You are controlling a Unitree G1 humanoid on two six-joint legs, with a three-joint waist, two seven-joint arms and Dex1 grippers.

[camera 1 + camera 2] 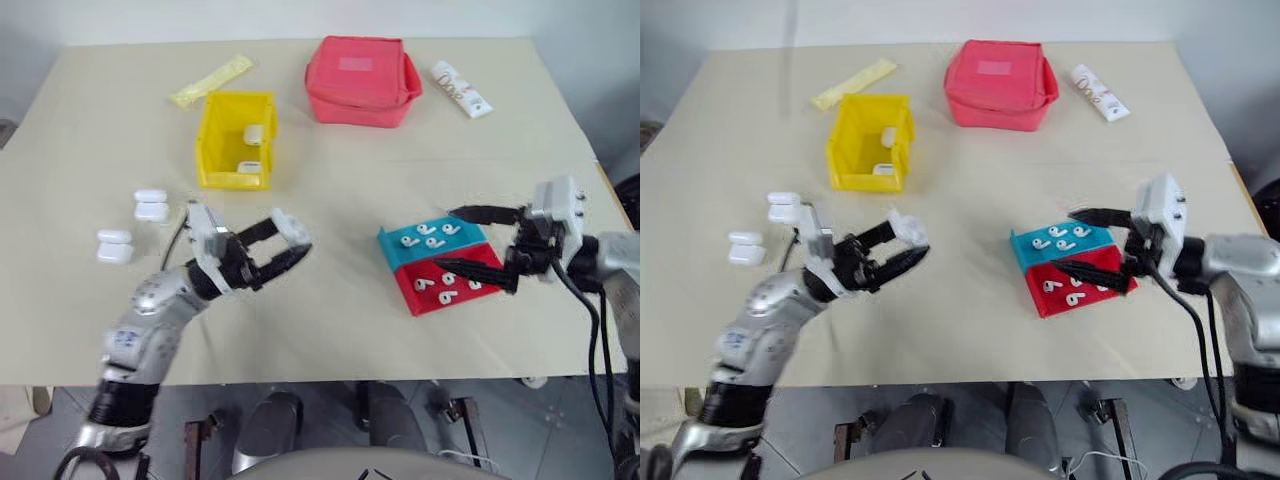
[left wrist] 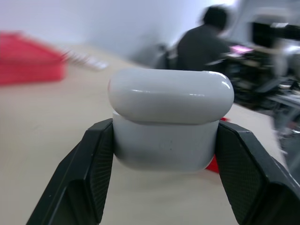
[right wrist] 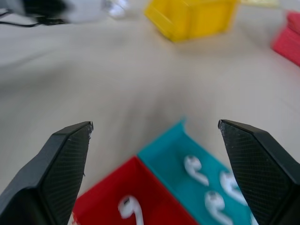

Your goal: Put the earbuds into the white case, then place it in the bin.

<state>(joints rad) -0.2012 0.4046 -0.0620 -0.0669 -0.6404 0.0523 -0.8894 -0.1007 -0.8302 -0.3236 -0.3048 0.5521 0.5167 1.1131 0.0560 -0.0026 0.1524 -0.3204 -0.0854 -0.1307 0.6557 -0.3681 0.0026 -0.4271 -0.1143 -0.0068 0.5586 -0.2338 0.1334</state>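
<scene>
My left gripper (image 1: 293, 233) is shut on an open white case (image 2: 171, 117), held above the table in front of the yellow bin (image 1: 212, 140). Two more white cases lie inside the bin. Several white earbuds (image 1: 432, 240) lie in a teal tray (image 1: 392, 247) and a red tray (image 1: 425, 302) at the right. My right gripper (image 1: 442, 238) hangs open just above these trays, fingers spread wide with nothing between them; the right wrist view shows the earbuds (image 3: 194, 168) below its open gripper (image 3: 154, 124).
Two loose white cases lie open at the left (image 1: 150, 205) (image 1: 114, 245). A red fabric pouch (image 1: 360, 80), a yellow packet (image 1: 212, 80) and a white tube (image 1: 460, 88) sit at the back. A seated person (image 2: 206, 42) shows beyond the table.
</scene>
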